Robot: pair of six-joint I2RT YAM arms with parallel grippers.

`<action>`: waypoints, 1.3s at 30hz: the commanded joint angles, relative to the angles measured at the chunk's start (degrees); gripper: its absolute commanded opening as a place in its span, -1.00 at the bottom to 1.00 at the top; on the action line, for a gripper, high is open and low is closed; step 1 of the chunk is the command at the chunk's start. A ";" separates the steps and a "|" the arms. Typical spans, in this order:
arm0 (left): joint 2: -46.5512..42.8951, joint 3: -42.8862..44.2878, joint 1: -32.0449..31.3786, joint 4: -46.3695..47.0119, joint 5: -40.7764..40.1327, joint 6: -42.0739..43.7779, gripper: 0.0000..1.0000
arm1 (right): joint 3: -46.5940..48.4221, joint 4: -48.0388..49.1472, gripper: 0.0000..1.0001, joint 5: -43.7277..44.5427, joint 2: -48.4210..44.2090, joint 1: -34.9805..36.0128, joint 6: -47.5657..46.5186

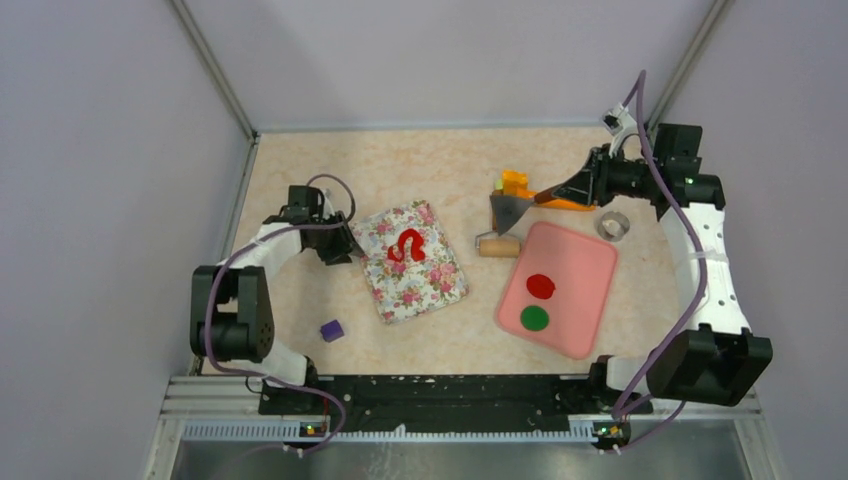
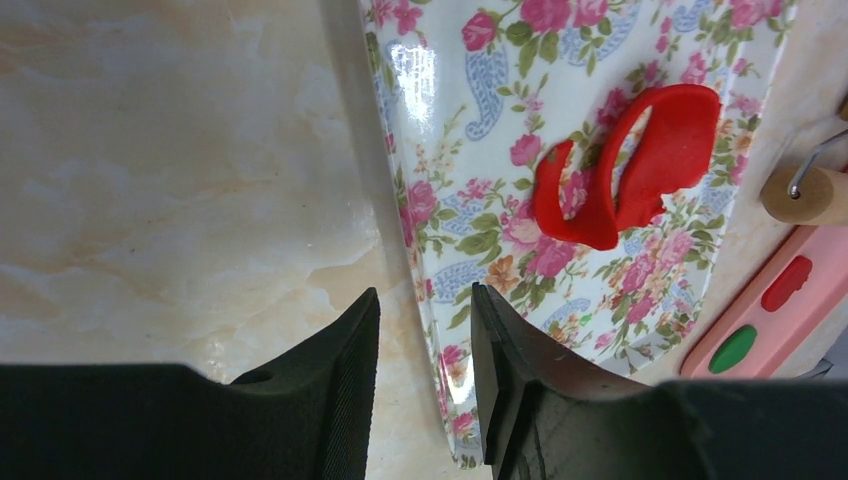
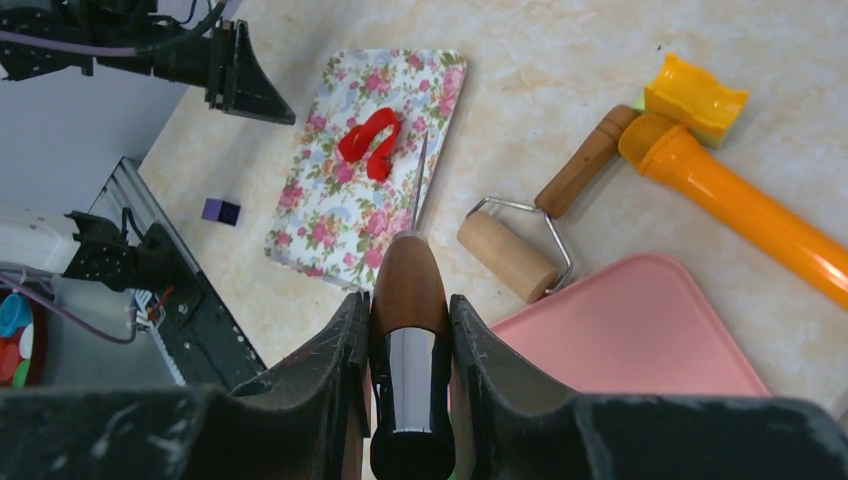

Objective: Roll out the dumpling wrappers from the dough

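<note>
Wrappers: red wrapper (image 1: pixel 541 286) and green disc (image 1: pixel 534 318) lie on the pink tray (image 1: pixel 590 255), apparently staged clear of cutting. Right tool (image 3: pixel 408 300) clamps a wooden-handled scraper (image 1: pixel 508 210), blade toward the floral mat (image 2: pixel 450 60). Left tool (image 2: pixel 425 300), half open and empty, sits at the mat edge, likely to steady it. No legible markings.

Looking down past left gripper (image 2: pixel 425 296), jaws parted, nothing held. Beneath the gap, near edge of floral mat (image 2: pixel 470 150) on marble tabletop (image 2: pixel 170 180). Ahead and right of fingertips, ragged red clay strip (image 2: pixel 640 170) curled on mat. Farther right, wooden roller (image 2: pixel 805 195), then pink tray (image 2: pixel 832 290) carrying red dumpling wrapper (image 2: pixel 788 283) and green dumpling wrapper (image 2: pixel 735 348), apart.
</note>
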 commanded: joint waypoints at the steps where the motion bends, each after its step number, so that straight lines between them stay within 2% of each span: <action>1: 4.41 0.95 -0.71 3.28 1.11 -1.65 -0.15 | -1.52 3.27 -1.00 -1.92 -2.89 0.54 2.43; 7: 9.92 3.63 -1.36 1.67 -0.86 -3.44 -0.25 | -3.02 3.18 -1.00 -2.89 -4.99 0.98 3.49; 11: 12.87 4.81 -1.69 3.46 -0.39 -4.29 -0.60 | -5.63 2.60 -1.00 -4.69 -6.49 1.86 3.60; 15: 16.03 8.09 -1.82 3.73 -3.76 -4.39 -1.00 | -10.61 0.37 -1.00 -4.00 -7.12 3.51 -0.93; 19: 19.80 14.73 -1.73 3.92 -4.59 -0.91 -1.00 | -14.16 0.95 -1.00 -4.29 -6.55 6.25 -1.09; 27: 27.01 24.80 -1.73 2.22 -5.84 10.88 -1.00 | -17.90 2.96 -1.00 -5.41 -2.24 20.98 -1.14; 28: 27.48 25.24 -1.73 2.28 -5.92 12.10 -0.98 | -18.22 3.97 -1.00 -5.72 -1.11 22.31 -0.74; 31: 27.31 25.65 -1.73 2.30 -3.31 13.82 -0.47 | -19.40 7.23 -1.00 -6.80 1.72 25.14 0.75; 33: 25.96 24.71 -1.75 2.15 -1.48 13.64 -0.29 | -20.15 10.55 -1.00 -7.53 4.01 26.23 2.20; 39: 18.90 19.82 -1.65 0.55 -1.89 13.81 -0.07 | -21.86 18.69 -1.00 -9.48 12.61 29.40 3.77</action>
